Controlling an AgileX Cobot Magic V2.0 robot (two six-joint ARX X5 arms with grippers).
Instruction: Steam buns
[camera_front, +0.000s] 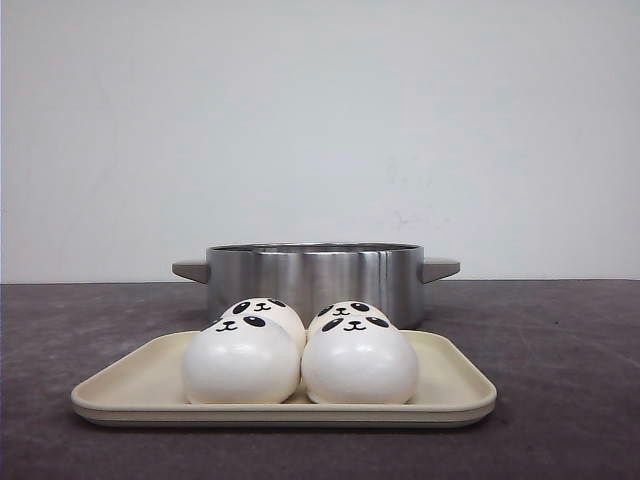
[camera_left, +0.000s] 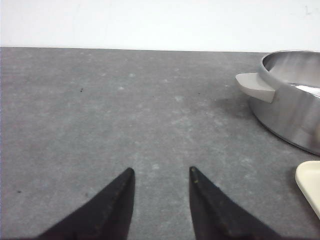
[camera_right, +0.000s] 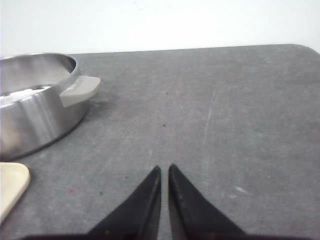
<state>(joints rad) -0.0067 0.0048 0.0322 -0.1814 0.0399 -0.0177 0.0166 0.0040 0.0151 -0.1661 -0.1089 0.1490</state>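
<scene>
On a dark grey table (camera_front: 560, 380), near the front edge, sits a cream tray (camera_front: 455, 385) carrying four white buns (camera_front: 300, 355) with black panda faces. They sit in two rows of two, packed so that neighbours touch. Just behind the tray stands a low steel pot (camera_front: 314, 280) with a grey handle on each side and no lid; from the front its inside is hidden.

Neither arm shows in the front view. Seen from its wrist camera, the left gripper (camera_left: 161, 172) hangs over bare table off the pot's left handle, its two black fingers parted with a clear gap, gripping nothing. The right gripper (camera_right: 164, 169) hangs likewise on the pot's right side, fingertips almost together with only a sliver between them, also empty.

Judging by this, the task has not begun: all four buns are on the tray and none is in the pot. The next move probably calls for one arm to swing inward over the tray, with jaws wide enough to straddle a bun, then grip softly, since the buns look squashy and crowded.
</scene>
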